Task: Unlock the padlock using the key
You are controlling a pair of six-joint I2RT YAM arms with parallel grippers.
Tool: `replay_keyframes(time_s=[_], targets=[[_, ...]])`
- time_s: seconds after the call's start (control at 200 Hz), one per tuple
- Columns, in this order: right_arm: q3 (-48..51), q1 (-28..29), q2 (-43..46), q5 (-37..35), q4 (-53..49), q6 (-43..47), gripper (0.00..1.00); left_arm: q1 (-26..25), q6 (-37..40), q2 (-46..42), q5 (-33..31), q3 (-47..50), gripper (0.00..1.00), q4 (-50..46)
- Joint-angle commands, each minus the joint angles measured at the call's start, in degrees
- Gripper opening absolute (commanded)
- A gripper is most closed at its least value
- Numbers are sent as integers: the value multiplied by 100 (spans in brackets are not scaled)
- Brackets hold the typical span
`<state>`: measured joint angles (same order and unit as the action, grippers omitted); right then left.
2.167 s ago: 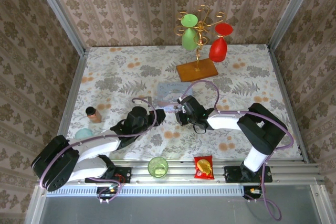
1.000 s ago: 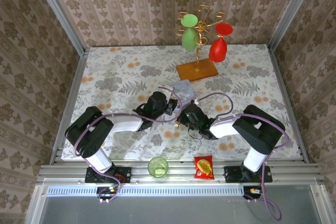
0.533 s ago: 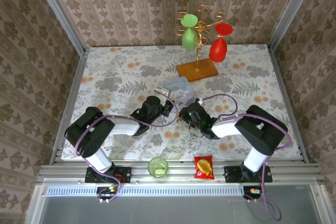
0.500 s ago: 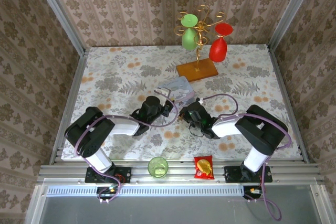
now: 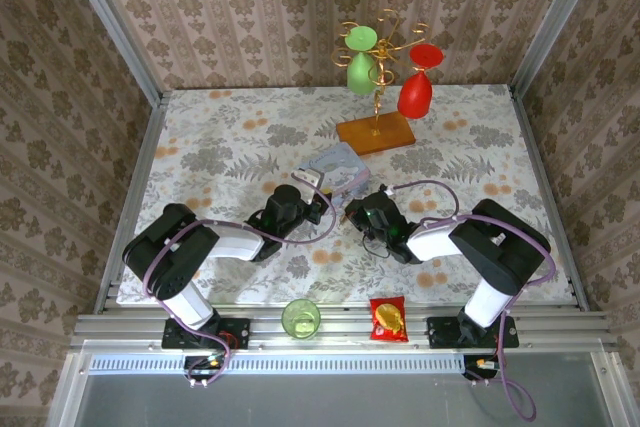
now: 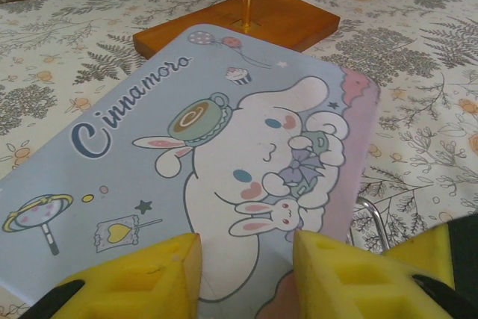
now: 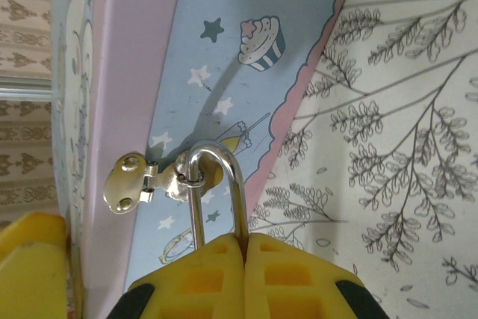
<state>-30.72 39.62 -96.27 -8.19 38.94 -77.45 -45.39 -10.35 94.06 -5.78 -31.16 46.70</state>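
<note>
The padlock's pale shackle hangs through the small hasp on the side of the pale blue tin. My right gripper is shut on that shackle, and its yellow fingers hide the padlock's body. In the top view it is at the tin's near edge. My left gripper is open, its yellow fingers apart just over the tin's picture lid, at the tin's near left corner. The shackle also peeks past the lid's right edge. The key is hidden.
Just behind the tin is a wooden base carrying a gold stand with a green glass and a red glass. At the near rail are a green cup and an orange-red snack packet. Patterned walls enclose the table.
The left gripper has moved a little away from me. The right gripper has edged slightly away from me, still shut on the shackle.
</note>
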Motion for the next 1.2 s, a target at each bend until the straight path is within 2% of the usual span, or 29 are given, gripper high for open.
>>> replay_keyframes(time_s=[0.0, 0.195, 0.345, 0.545, 0.615, 0.805, 1.195], targets=[[56, -217, -14, -471, 196, -164, 0, 91, -92, 313, -40, 313, 37, -1206], [32, -285, 64, -550, 282, -69, 0, 111, -90, 371, -72, 303, 37, -1245], [-58, -283, 61, -788, -106, -6, 0, 126, -99, 361, -46, 303, 37, -1242], [228, -202, -928, -1002, 1792, -862, 0, 134, -90, 349, -31, 286, 37, -1277], [97, -81, -1230, -965, 2065, -972, 0, 135, -99, 359, -20, 294, 37, -1268], [195, -33, -1129, -1368, 2082, -789, 0, 135, -50, 271, 22, 269, 37, -1374], [151, -395, -1061, -1330, 2045, -692, 0, 161, -42, 288, 33, 314, 37, -1393]])
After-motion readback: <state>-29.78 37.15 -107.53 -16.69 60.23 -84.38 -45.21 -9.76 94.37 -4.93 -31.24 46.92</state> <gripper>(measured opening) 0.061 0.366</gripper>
